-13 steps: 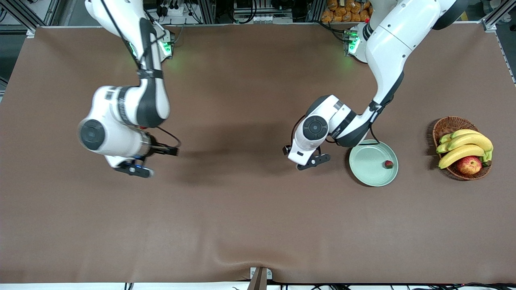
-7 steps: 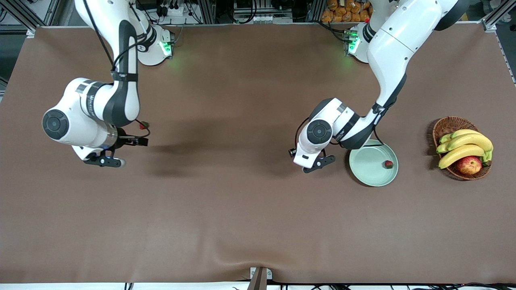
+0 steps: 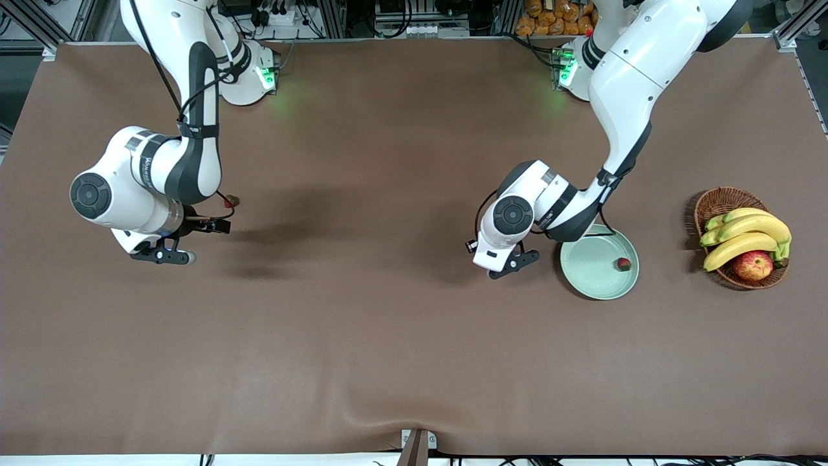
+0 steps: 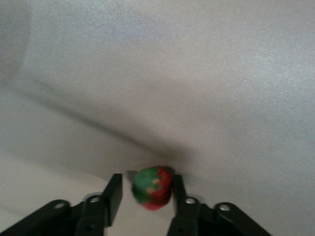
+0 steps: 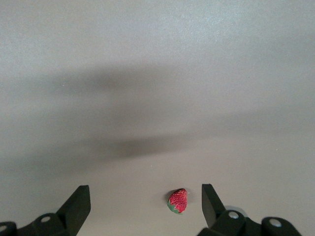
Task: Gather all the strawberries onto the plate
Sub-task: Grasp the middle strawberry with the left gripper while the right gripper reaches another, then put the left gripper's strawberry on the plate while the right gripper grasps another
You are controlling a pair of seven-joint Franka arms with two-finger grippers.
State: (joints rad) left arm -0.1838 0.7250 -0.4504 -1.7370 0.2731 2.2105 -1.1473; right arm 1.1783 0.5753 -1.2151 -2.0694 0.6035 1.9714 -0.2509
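In the front view you see the round, shallow, glossy mint-green plate (image 3: 599, 261) with its raised rim on the brown matte table cloth (image 3: 388, 336), and one tiny red strawberry with a green cap (image 3: 623, 263) lies in it, close to the rim on the side toward the brown woven wicker basket (image 3: 719, 200). That basket stands well apart from the plate toward the left arm's end of the table and holds smooth yellow bananas (image 3: 747, 234) and a red-yellow apple (image 3: 753, 265). The left gripper (image 3: 511, 261) hangs over the cloth just beside the plate, on the side toward the right arm's end. The right gripper (image 3: 169, 254) is well apart from the plate, over the cloth at the right arm's end, and a small red and green strawberry on the cloth (image 3: 233, 200) shows just past the arm's wrist.

In the left wrist view you find the black fingers (image 4: 112, 194) half open and closing around a blurred red strawberry with a green leafy cap (image 4: 152, 188), on the pale, smooth cloth.

In the right wrist view the dark fingers (image 5: 78, 204) stand wide apart, and a dimpled red strawberry with a green cap (image 5: 177, 200) lies on the cloth between them, touching neither.
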